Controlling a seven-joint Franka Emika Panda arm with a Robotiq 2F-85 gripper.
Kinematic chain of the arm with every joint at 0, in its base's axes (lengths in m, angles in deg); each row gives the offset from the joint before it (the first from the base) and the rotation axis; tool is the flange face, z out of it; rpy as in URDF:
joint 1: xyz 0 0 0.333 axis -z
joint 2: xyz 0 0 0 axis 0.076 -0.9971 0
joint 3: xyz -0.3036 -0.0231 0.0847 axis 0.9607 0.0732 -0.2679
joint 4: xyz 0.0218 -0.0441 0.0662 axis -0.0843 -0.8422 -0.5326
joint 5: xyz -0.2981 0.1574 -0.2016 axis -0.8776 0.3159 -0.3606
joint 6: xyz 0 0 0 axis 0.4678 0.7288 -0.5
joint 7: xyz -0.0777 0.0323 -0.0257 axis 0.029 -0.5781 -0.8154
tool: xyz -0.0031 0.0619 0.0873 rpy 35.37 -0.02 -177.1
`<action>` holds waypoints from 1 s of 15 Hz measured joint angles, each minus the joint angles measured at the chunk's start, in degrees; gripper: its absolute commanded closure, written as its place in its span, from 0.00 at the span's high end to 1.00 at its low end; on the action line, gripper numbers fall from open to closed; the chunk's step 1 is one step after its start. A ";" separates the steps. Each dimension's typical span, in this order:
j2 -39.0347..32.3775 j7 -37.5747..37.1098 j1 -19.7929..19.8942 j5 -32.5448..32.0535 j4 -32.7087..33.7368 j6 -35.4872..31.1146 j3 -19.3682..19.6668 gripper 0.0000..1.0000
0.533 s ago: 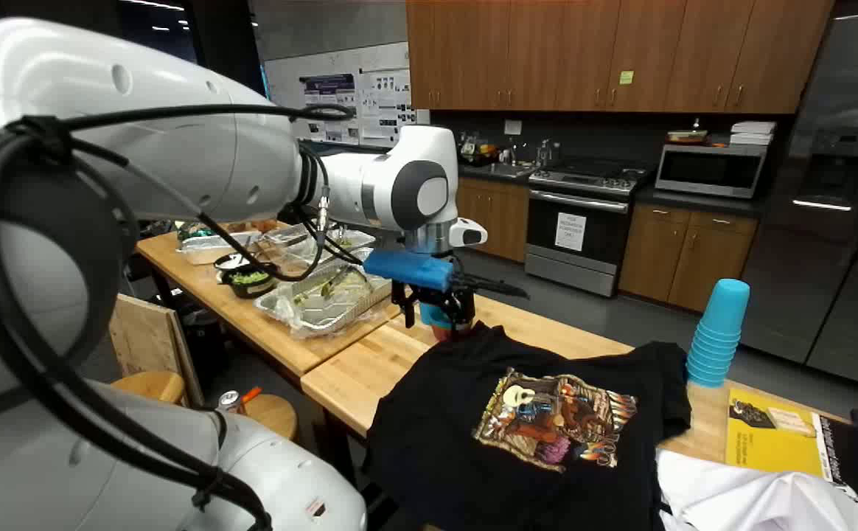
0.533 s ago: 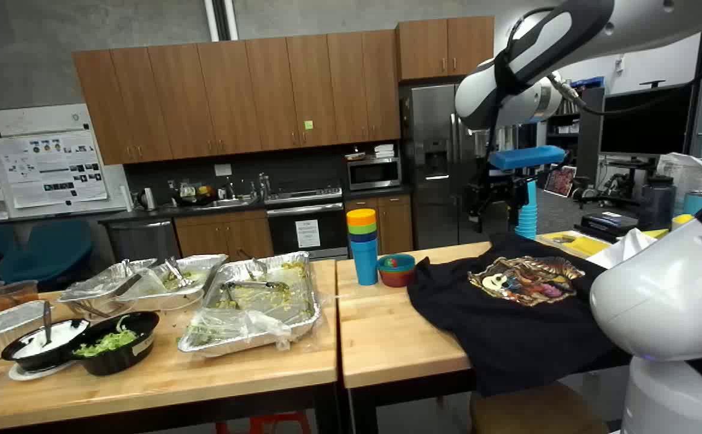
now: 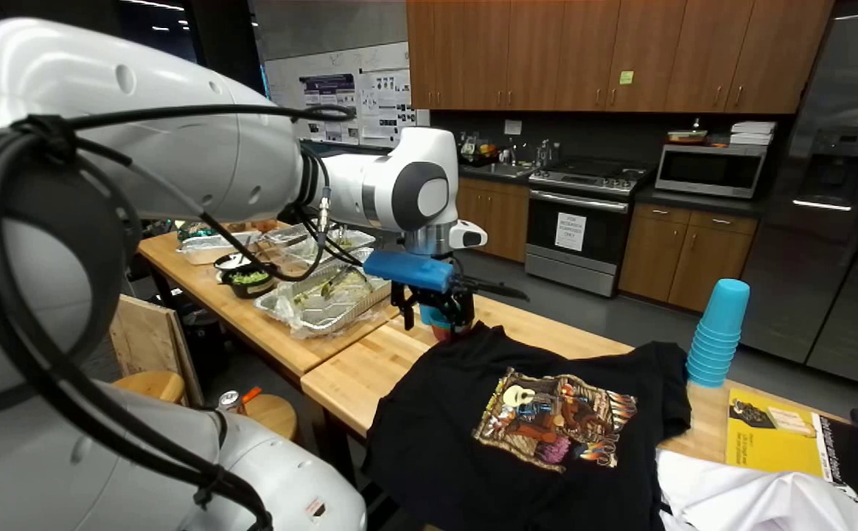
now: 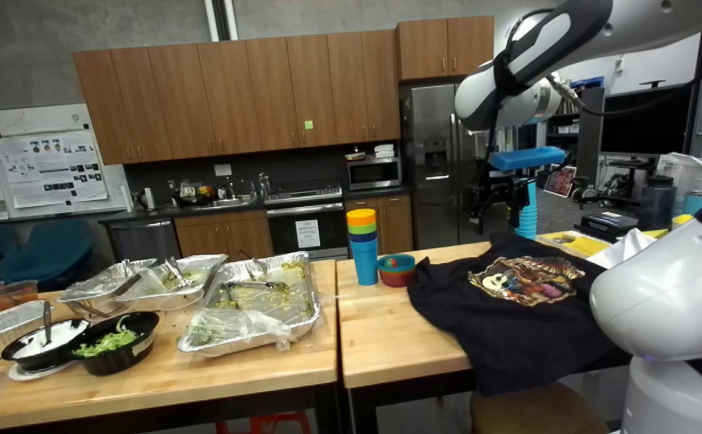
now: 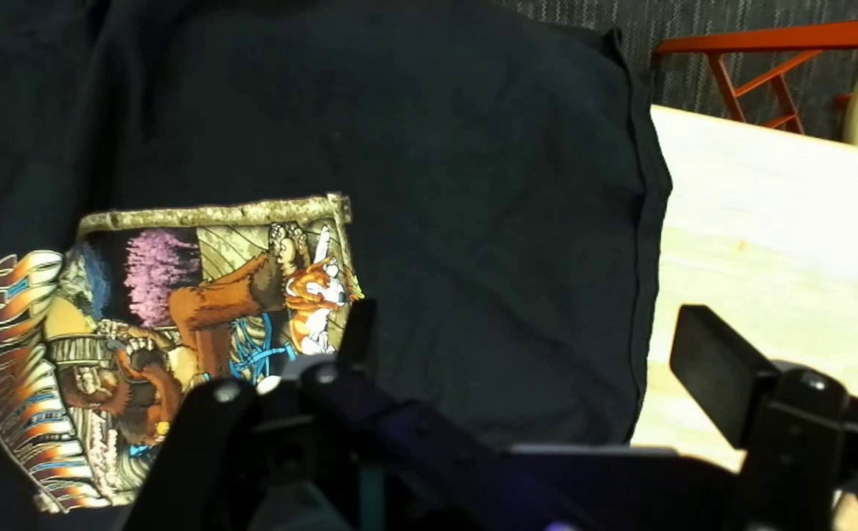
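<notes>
1 gripper (image 5: 528, 354), jaws spread wide, nothing held, hangs above the black T-shirt (image 3: 525, 431). T-shirt lies print-up on the wooden table (image 4: 396, 337), overhanging 1 edge. Blue cup stack (image 3: 716, 333) stands just beside the T-shirt.

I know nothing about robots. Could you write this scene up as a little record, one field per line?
Cloth: black T-shirt, printed side up, hanging over the edge of a wooden table
Jaws: wide open, holding nothing, above the black T-shirt
Cups: blue cups, stacked upside down; multicoloured cups, also stacked
Bowls: small bowl stack, teal above red, beside the multicoloured cups
Adjoining table: large foil tray with food remains; black bowl of greens
Room: kitchen area with a stove
</notes>
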State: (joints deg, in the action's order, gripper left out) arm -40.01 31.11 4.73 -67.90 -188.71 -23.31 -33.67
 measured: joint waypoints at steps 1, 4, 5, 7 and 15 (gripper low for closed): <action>-0.05 0.00 0.00 0.00 -0.01 -0.01 0.00 1.00; -0.35 -0.20 0.31 -0.04 0.00 -0.24 0.29 1.00; -0.52 -0.29 0.70 -0.09 0.00 -0.39 0.59 1.00; -1.04 -0.32 1.88 -0.28 0.04 -0.89 1.51 1.00; -6.41 -0.26 7.84 -2.45 0.46 -6.19 5.91 1.00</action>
State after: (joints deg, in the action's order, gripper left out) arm -46.42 30.85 12.57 -70.34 -188.25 -29.50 -27.76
